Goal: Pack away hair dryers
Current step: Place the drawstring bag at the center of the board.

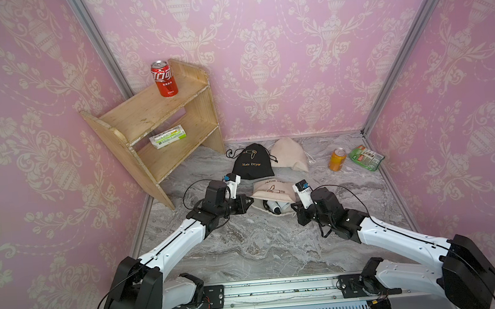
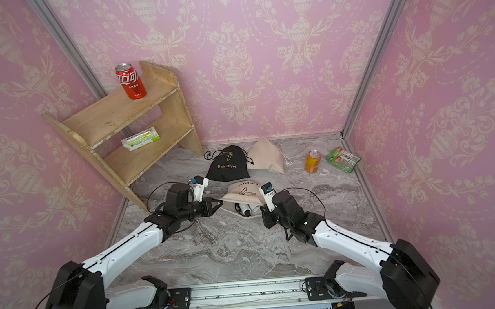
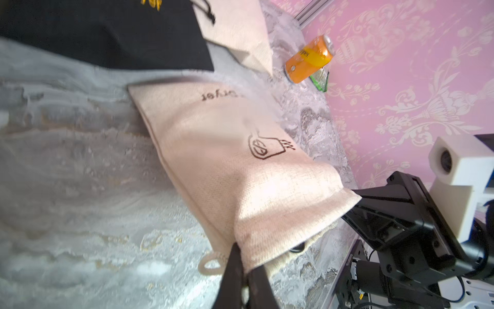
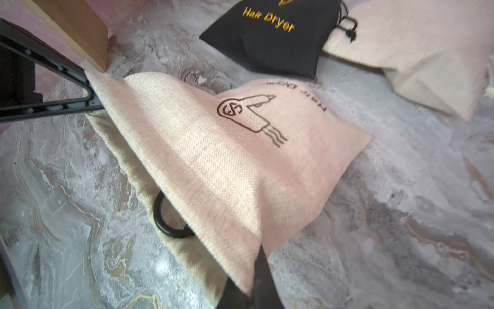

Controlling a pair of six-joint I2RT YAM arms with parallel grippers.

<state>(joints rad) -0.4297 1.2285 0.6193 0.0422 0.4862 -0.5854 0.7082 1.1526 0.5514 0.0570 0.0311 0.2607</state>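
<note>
A two-tier wooden shelf stands at the far left with a red drink can on top and a white-and-green flat box on its lower board. Next, the left gripper has its fingers pressed together on one corner of the mouth hem of the near beige woven drawstring pouch. Under that raised hem lies a white hair dryer, its end poking out of the mouth on the grey marble tabletop, with a loop of black cord beside it. The right gripper pinches the opposite hem corner.

This looks like the bagging step. The next move probably calls for drawing the mouth over the dryer (cord included) without losing either corner.

Counted:
- one dryer in view
- three pouches: this one, a black pouch lettered in gold, and a second beige pouch
- two cans, the other an orange can
- one green packet, far right
</note>
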